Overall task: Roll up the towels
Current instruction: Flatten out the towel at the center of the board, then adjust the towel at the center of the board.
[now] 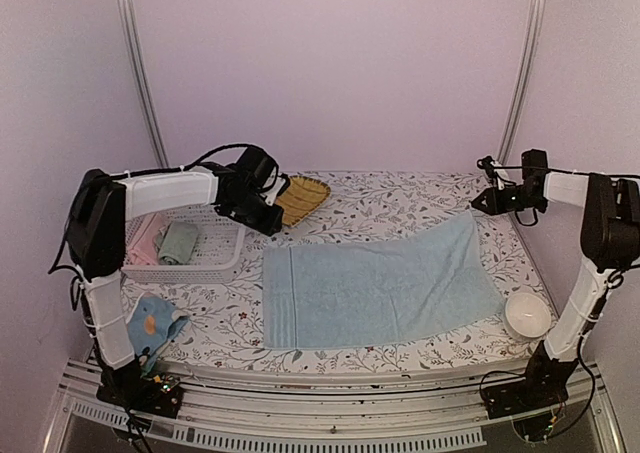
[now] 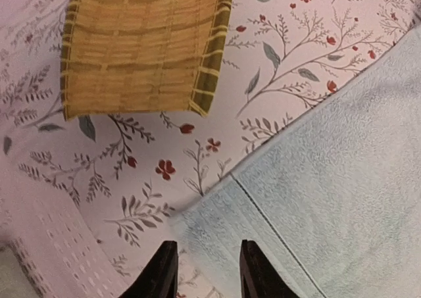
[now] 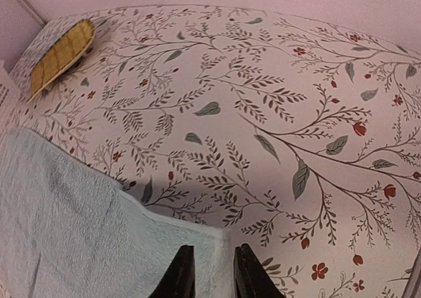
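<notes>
The larger plain light-blue towel [image 1: 380, 288] lies spread out in the middle of the flowered table. The smaller printed towel [image 1: 155, 323] is crumpled at the near left, by the left arm's base. My left gripper [image 1: 270, 223] hovers at the big towel's far left corner. In the left wrist view its jaws [image 2: 207, 272] stand apart over that corner [image 2: 217, 225], which lies flat. My right gripper [image 1: 487, 201] hangs over the far right corner. In the right wrist view it [image 3: 212, 272] is narrowly open above the still raised corner [image 3: 197, 239].
A yellow woven leaf-shaped tray [image 1: 302, 198] sits at the back, just beyond the left gripper, and shows close in the left wrist view [image 2: 145, 48]. A white basket [image 1: 185, 243] holding pink and green cloths stands at the left. A white bowl [image 1: 527, 316] sits near the right edge.
</notes>
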